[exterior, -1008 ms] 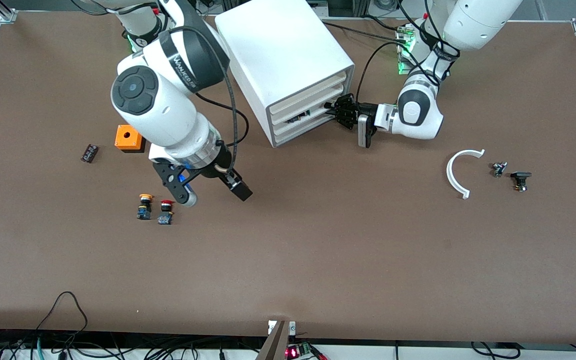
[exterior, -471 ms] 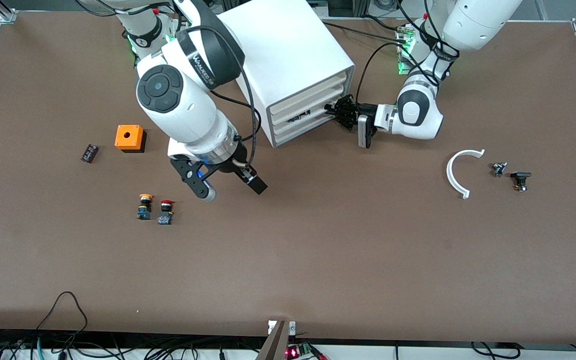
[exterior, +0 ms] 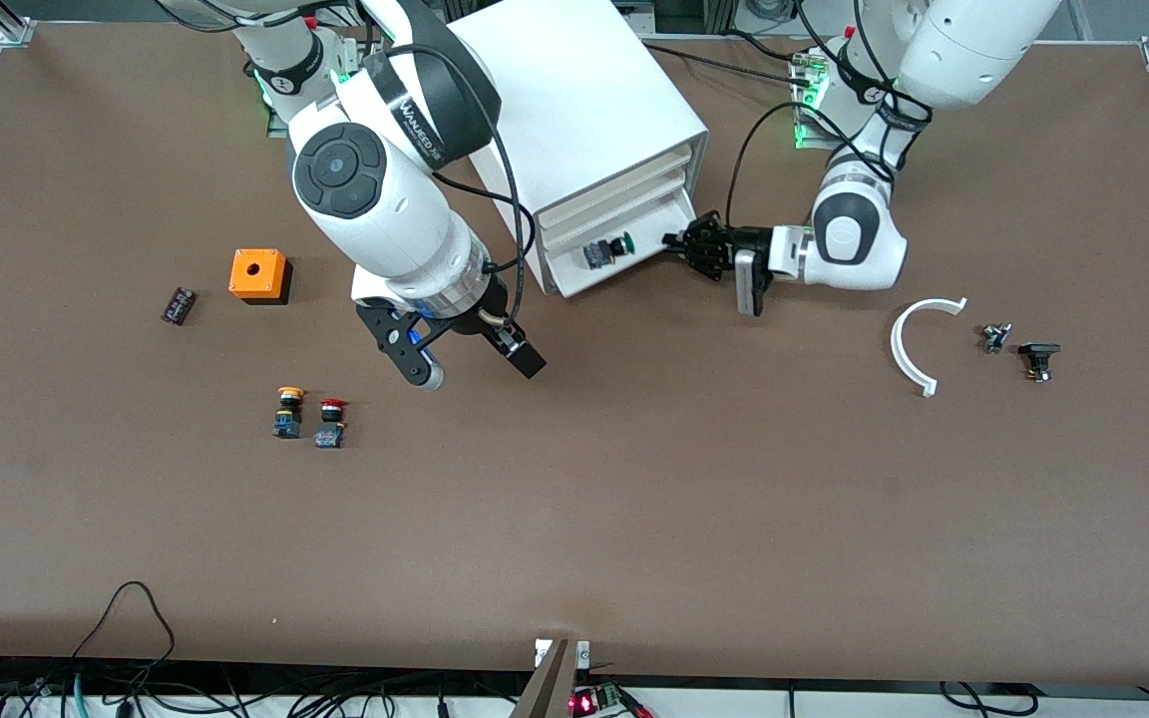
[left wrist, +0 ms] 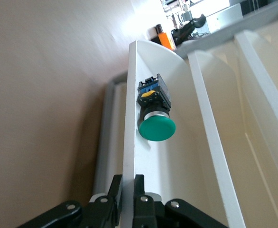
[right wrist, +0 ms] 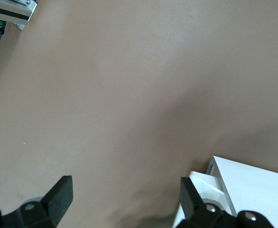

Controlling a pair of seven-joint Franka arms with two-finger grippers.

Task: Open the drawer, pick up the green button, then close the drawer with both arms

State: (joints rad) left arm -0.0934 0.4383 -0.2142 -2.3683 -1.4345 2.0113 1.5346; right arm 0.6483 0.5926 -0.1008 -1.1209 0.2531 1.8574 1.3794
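Note:
The white cabinet (exterior: pixel 574 110) stands near the robots' bases. One drawer (exterior: pixel 589 279) is pulled out, and its front wall shows in the left wrist view (left wrist: pixel 132 114). The green-capped button (exterior: pixel 606 249) lies on its side in that drawer, also in the left wrist view (left wrist: pixel 156 124). My left gripper (exterior: pixel 682 244) is shut on the drawer's front wall; its fingertips (left wrist: pixel 116 187) pinch the wall. My right gripper (exterior: pixel 475 364) is open and empty above the table beside the cabinet, its fingers (right wrist: pixel 60 194) spread wide over bare table.
A yellow-capped button (exterior: pixel 286 412) and a red-capped button (exterior: pixel 330 423) stand nearer the front camera. An orange box (exterior: pixel 257 275) and a small dark part (exterior: pixel 178 305) lie toward the right arm's end. A white curved piece (exterior: pixel 914 344) and two small parts (exterior: pixel 1018 349) lie toward the left arm's end.
My left gripper has pulled the drawer out, so the green button now shows. My right gripper has moved toward the cabinet.

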